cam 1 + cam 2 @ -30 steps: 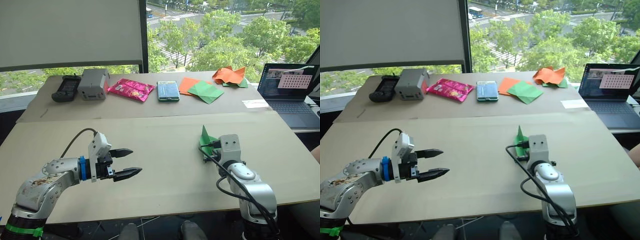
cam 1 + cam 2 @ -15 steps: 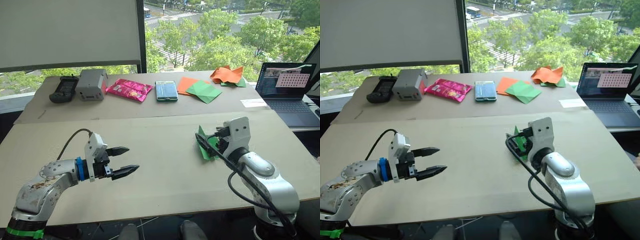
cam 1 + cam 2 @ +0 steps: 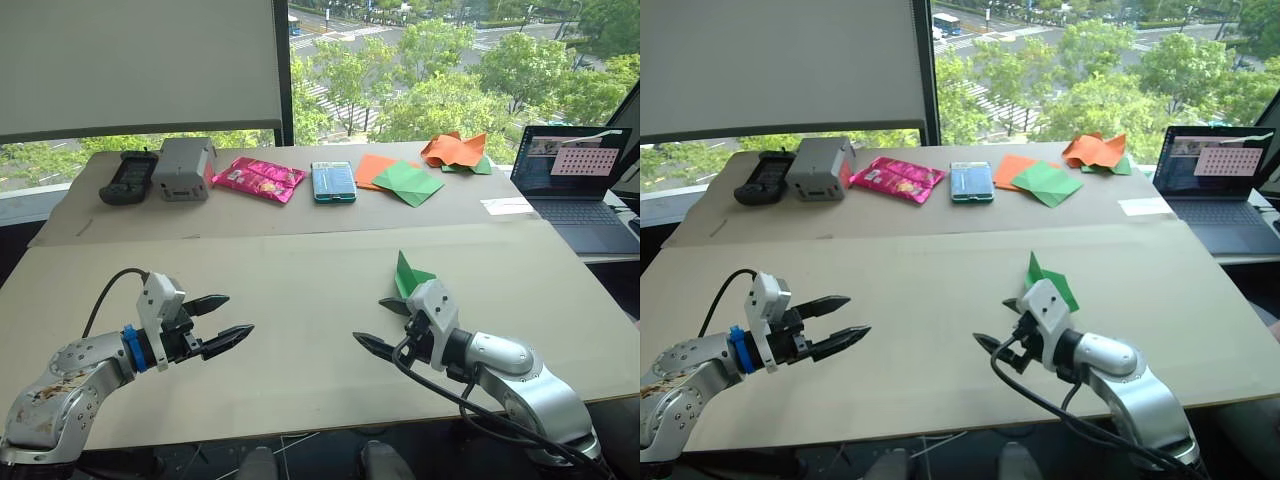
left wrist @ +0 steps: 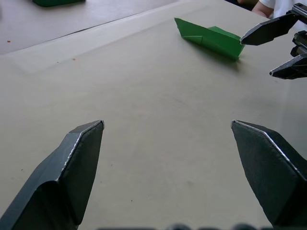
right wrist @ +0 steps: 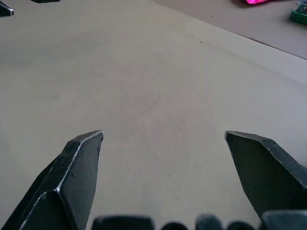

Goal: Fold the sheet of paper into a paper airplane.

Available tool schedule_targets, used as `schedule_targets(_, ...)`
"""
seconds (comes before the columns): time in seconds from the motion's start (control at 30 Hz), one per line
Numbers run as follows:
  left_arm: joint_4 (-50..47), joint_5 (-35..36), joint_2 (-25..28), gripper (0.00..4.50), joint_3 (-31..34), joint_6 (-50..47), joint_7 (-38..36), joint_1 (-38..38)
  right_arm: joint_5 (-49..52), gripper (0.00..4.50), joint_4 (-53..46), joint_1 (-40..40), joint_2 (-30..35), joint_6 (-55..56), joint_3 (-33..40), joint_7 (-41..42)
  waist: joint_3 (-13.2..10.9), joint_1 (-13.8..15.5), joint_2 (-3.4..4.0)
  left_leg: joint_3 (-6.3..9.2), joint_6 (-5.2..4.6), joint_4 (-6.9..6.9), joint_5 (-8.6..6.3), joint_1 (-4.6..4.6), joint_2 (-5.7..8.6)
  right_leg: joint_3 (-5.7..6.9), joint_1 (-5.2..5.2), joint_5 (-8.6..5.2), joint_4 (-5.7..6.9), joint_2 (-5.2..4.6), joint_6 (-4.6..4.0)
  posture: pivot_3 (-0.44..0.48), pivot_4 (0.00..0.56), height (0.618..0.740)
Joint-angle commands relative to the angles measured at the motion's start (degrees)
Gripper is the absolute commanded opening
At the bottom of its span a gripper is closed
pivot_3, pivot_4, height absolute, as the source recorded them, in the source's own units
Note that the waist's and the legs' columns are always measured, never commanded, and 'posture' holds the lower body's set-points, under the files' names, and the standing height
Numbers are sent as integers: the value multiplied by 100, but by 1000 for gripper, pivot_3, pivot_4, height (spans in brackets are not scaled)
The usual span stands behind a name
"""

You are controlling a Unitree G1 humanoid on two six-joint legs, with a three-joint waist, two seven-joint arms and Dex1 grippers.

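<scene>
risk: the paper airplane (image 3: 413,276) sat free on the tabletop (image 3: 300,300), just behind the right claw (image 3: 375,330); a sweep of that arm could knock it or flatten its raised flap. right claw was spread, holding nothing. left claw (image 3: 227,322) was spread too, empty, well apart from the plane. plane looked like a small green wedge, layered, one pointed flap standing up.

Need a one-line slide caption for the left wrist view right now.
Open left gripper above the bare table, facing the folded green paper airplane with the open right gripper beside it.
</scene>
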State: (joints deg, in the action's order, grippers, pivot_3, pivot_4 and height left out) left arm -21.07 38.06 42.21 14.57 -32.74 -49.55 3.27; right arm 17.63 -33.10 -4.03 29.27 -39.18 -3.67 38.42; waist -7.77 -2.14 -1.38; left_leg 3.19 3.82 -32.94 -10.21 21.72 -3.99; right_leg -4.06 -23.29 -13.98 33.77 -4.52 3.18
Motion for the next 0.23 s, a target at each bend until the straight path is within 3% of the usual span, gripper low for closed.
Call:
schedule_targets(0.03, -169, 13, -27, 4500, 185, 150, 34, 18, 73, 4474, -63, -55, 19, 220, 97, -38, 0, 0, 0, 0, 0, 0, 0, 0, 0, 0, 0, 0, 1, 0, 0, 0, 150, 718)
schedule_targets(0.23, -177, -70, -22, 4500, 119, 201, 94, -53, 51, 4474, -3, -93, 12, 283, 61, -85, 0, -1, 0, 0, 0, 0, 0, -1, 0, 0, 1, 0, 3, 2, 0, 0, 150, 718)
